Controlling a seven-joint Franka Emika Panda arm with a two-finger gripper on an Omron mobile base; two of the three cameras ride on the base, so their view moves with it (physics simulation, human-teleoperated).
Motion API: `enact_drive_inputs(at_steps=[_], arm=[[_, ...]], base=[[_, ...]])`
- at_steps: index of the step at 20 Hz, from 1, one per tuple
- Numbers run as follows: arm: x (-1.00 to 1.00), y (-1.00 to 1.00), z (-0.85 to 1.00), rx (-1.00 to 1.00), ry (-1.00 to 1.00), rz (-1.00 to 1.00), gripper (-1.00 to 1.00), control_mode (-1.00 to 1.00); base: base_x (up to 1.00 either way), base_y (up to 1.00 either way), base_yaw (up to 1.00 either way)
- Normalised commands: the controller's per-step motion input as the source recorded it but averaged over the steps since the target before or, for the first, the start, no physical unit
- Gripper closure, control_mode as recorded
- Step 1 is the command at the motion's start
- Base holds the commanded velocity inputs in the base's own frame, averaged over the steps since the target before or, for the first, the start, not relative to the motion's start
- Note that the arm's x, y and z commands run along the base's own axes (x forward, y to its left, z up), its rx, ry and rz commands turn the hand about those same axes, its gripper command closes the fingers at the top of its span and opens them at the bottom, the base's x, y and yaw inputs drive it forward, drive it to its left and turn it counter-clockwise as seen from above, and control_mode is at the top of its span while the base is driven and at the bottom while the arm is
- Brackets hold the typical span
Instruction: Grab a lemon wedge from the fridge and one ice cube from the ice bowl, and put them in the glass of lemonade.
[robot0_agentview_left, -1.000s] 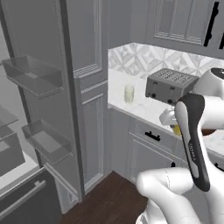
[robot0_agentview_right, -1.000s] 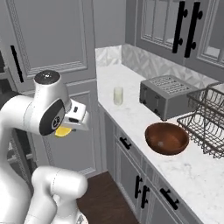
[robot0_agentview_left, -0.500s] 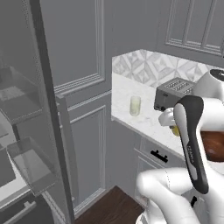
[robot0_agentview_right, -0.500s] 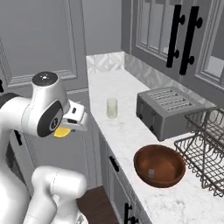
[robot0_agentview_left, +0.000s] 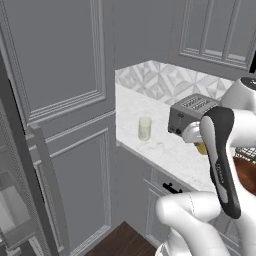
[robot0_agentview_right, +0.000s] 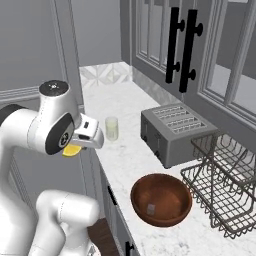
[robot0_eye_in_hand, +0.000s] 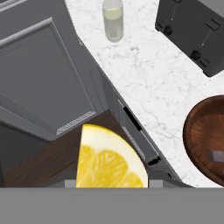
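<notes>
Change noted: the base has driven on along the kitchen. Both base views have shifted whole: the open tall dark grey fridge (robot0_agentview_left: 20, 200) has slid to the left edge of the left base view, and the white marble counter (robot0_agentview_right: 131, 155) has come closer. This is camera travel; the items on the counter have not moved. The arm's pose is unchanged.

Tool: the two-finger tool (robot0_agentview_right: 75, 149) is closed on the bright yellow lemon wedge (robot0_eye_in_hand: 109, 159), which sits large at the bottom of the hand view and shows as a yellow piece under the hand in the right base view.

Judgement: wedge retrieval from the fridge looks done; delivery to the glass is pending, the ice cube untouched.

Count of items:
- Lemon wedge: one, in the tool, above the floor beside the counter's edge.
- Small clear glass tumbler of pale yellow lemonade (robot0_agentview_right: 111, 128): one, upright on the counter, left of the toaster.
- Wide round reddish-brown glossy ice bowl (robot0_agentview_right: 161, 199): one, near the front edge of the counter, beside the rack.
- Ice cube (robot0_agentview_right: 151, 209): one pale piece visible in the bowl.
- Dark grey slotted toaster (robot0_agentview_right: 177, 132): one.
- Wire dish rack (robot0_agentview_right: 225, 192): one.
</notes>
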Motion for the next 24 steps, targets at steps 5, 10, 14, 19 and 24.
enact_drive_inputs(at_steps=[5, 10, 14, 19, 24], arm=[[0.00, 0.00, 0.00, 0.00, 0.00, 0.00, 1.00, 1.00], [0.00, 0.00, 0.00, 0.00, 0.00, 0.00, 1.00, 1.00], [0.14, 0.01, 0.00, 0.00, 0.01, 0.00, 1.00, -1.00], [0.91, 0.11, 0.00, 0.00, 0.00, 0.00, 1.00, -1.00], [1.00, 0.15, -0.03, 0.00, 0.01, 0.00, 1.00, -1.00]], base=[[0.44, 0.00, 0.00], [0.00, 0.00, 0.00], [0.06, 0.00, 0.00], [0.00, 0.00, 0.00], [0.00, 0.00, 0.00]])
